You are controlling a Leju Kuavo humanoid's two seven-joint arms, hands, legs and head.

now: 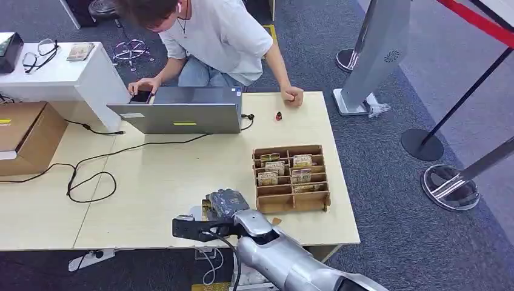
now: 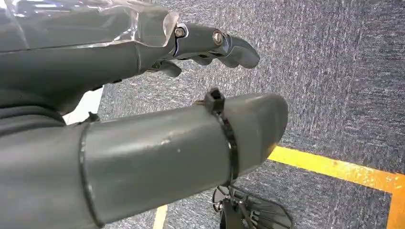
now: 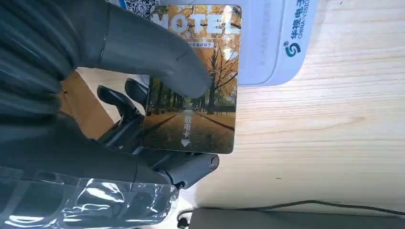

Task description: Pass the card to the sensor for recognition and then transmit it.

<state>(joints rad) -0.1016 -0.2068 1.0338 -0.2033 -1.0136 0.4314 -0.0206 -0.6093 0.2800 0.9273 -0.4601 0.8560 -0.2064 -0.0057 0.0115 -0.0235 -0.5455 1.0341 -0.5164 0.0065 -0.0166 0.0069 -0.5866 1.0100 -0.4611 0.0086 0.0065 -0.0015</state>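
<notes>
Half the sensor behind card

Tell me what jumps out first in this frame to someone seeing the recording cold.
The right hand pinches a hotel card with an autumn avenue on it, right over the pale blue sensor at the table's near edge. To its right sits a wooden card tray, and across the table a person leans over a laptop.

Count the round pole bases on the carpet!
3: a dark base behind the white kiosk, a black base farther right, a shiny base nearer the robot. Others may be hidden.
</notes>
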